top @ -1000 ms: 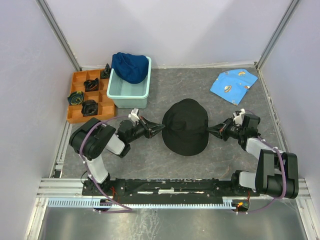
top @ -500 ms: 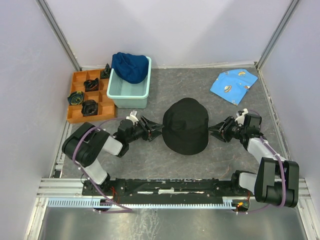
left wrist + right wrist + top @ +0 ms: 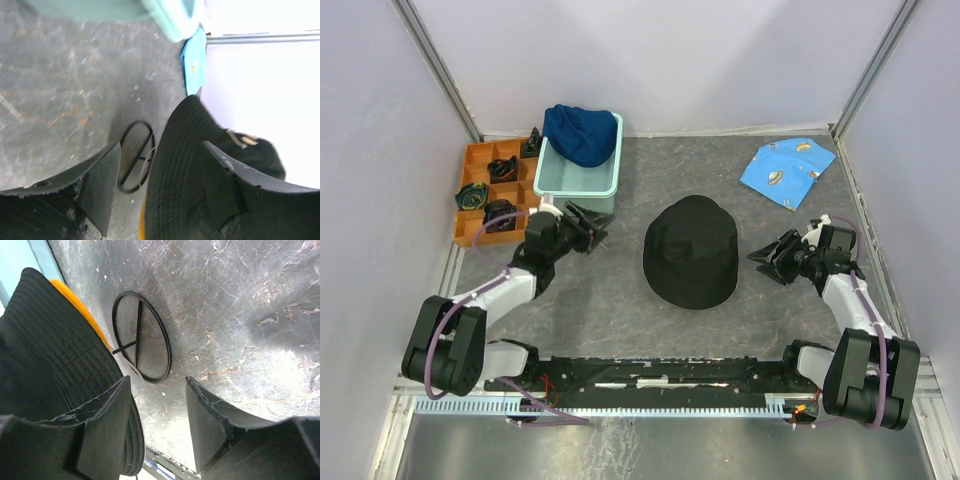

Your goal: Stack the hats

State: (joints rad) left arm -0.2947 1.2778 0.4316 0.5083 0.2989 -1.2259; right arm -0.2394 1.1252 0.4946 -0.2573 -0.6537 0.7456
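Note:
A black hat (image 3: 690, 250) lies crown up at the middle of the table. The yellow-orange rim of another hat (image 3: 80, 305) shows under its brim, and that yellow-orange rim (image 3: 144, 228) is a thin sliver in the left wrist view. A dark navy hat (image 3: 579, 133) sits heaped in the mint tub (image 3: 578, 187). My left gripper (image 3: 598, 222) stands open, well left of the black hat (image 3: 190, 165) and beside the tub. My right gripper (image 3: 762, 260) stands open, a short way off the brim's right edge. Neither holds anything.
An orange divided tray (image 3: 470, 232) with small dark items stands left of the tub. A light-blue printed cloth (image 3: 787, 170) lies flat at the back right. A black ring with cross bars (image 3: 142, 337) lies flat on the table under the black hat (image 3: 45, 340).
Both grippers went from shut at the black hat's brim to open. They then drew back, the left one far left toward the tub, the right one a little to the right. The hat stayed put.

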